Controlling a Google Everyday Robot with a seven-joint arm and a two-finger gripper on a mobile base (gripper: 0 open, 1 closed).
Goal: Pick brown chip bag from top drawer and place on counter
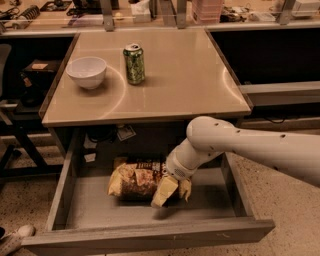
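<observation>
The brown chip bag (134, 181) lies on its side on the grey bottom of the open top drawer (90, 209), near the middle. My gripper (173, 190) is down in the drawer at the bag's right end, touching or hiding that end. The white arm (240, 145) reaches in from the right, under the counter's front edge. The counter (185, 75) is a glossy beige square top directly above the drawer.
A white bowl (87, 72) and a green can (134, 63) stand on the counter's left half. A cluttered bench (150, 10) runs along the back. The drawer's front panel (150, 237) juts toward me. A shoe (15, 235) is on the floor at bottom left.
</observation>
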